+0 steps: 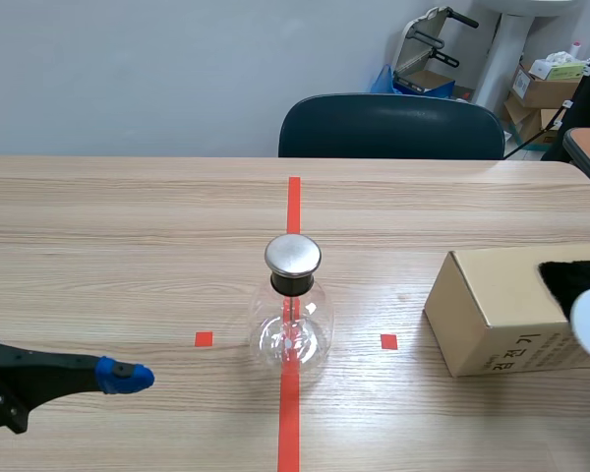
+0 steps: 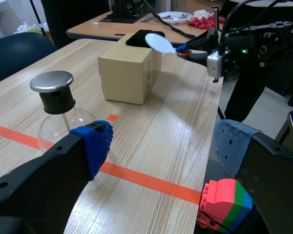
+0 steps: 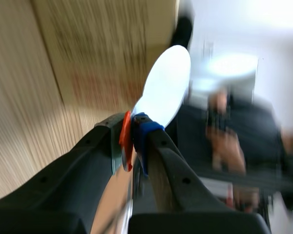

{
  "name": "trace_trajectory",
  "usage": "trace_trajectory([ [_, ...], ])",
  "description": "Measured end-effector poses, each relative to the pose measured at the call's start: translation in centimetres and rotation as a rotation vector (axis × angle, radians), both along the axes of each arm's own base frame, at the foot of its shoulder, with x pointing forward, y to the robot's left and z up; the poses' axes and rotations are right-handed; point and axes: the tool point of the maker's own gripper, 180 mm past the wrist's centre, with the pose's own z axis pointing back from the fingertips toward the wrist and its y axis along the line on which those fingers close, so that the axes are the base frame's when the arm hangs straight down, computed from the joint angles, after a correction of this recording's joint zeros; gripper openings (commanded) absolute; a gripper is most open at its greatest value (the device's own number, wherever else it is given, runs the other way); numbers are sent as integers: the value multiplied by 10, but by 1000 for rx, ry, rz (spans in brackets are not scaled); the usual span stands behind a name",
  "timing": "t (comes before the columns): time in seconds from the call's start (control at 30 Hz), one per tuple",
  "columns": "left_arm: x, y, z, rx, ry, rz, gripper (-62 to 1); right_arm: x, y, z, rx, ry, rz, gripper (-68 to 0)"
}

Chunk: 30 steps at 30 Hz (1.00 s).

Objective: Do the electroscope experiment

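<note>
Plainly spread, the left gripper (image 2: pixel 162 144) holds nothing. Its two thick black fingers stand wide apart, and both blue dotted pads are well away from the glass bulb of the electroscope (image 1: pixel 292 300), off to its left. In the scene view this arm lies low over the pale wood-grain table (image 1: pixel 128 246), to the left of the flask.

The electroscope is a round clear glass flask with a black stopper, capped by a flat disc of brushed metal. It stands upright on the orange-red tape line at the table's middle, and a thin rod hangs down inside the bulb.

The right gripper (image 3: pixel 132 135) has its fingers drawn almost together, pinching the orange-red handle of a smooth white oval paddle (image 3: pixel 166 90) between the pads. The blade sticks out ahead of the fingertips. Seen from the left wrist, the paddle hangs in the air close above a plain brown cardboard box (image 2: pixel 127 73) with printed sides. It is near the black fuzzy-looking material (image 1: pixel 573 280) lying in the box's top. Whether blade and material touch cannot be told.

A stack of pink, green and blue plastic bricks (image 2: pixel 225 204) shows below the table edge.
</note>
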Motion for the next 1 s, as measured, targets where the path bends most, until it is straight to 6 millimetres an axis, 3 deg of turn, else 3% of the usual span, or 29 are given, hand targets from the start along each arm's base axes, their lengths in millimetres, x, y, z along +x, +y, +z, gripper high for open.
trace_trajectory([
  [0.07, 0, 0, 0, 0, 0, 0, -159, 0, -19, 3, -14, -12, -98, -656],
  [0.13, 0, 0, 0, 0, 0, 0, -159, 0, -17, 3, -16, -9, -82, -656],
  [0.3, 0, 0, 0, 0, 0, 0, -159, -4, 32, -1, 26, 16, 189, -656],
  [0.37, 0, 0, 0, 0, 0, 0, -159, -5, 34, -2, 28, 17, 198, -656],
  [0.43, 0, 0, 0, 0, 0, 0, -159, -2, 20, -1, 13, 13, 120, -656],
  [0.53, 0, 0, 0, 0, 0, 0, -159, 0, -18, 2, -18, -8, -91, -656],
  [0.6, 0, 0, 0, 0, 0, 0, -159, -1, -28, 4, -24, -16, -146, -656],
  [0.67, 0, 0, 0, 0, 0, 0, -159, 0, -17, 2, -14, -7, -82, -656],
  [0.77, 0, 0, 0, 0, 0, 0, -159, -2, 21, 0, 16, 9, 127, -656],
  [0.83, 0, 0, 0, 0, 0, 0, -159, -4, 35, -1, 29, 15, 206, -656],
  [0.93, 0, 0, 0, 0, 0, 0, -159, -4, 32, -1, 26, 13, 188, -656],
  [1.0, 0, 0, 0, 0, 0, 0, -159, 0, 13, 0, 13, 1, 78, -656],
])
